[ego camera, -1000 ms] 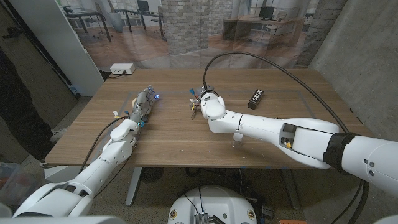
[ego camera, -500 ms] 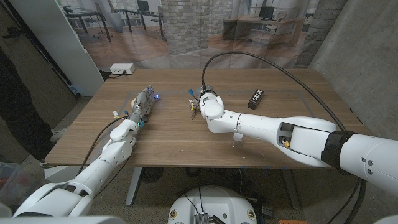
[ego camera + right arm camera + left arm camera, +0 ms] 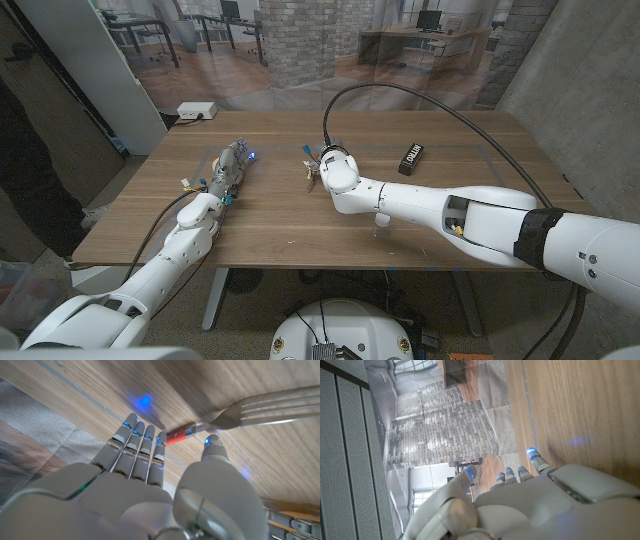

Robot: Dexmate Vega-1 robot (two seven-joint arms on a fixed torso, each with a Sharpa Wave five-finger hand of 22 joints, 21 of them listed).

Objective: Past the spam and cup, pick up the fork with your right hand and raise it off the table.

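The fork lies on the wooden table, a metal head with a red stretch of handle. My right hand reaches down over it, straight fingers on one side of the red part and the thumb at the fork's neck. I see no firm grip on it. In the head view the right hand is at mid table, the fork a small shape at its fingertips. My left hand stays above the table to the left, fingers stretched out, holding nothing.
A black box with white lettering lies right of the right hand. A small clear cup stands under the right forearm. A white box sits at the far left corner. A person stands at the left edge.
The right hand has edged very slightly toward the fork. The left arm has not moved.
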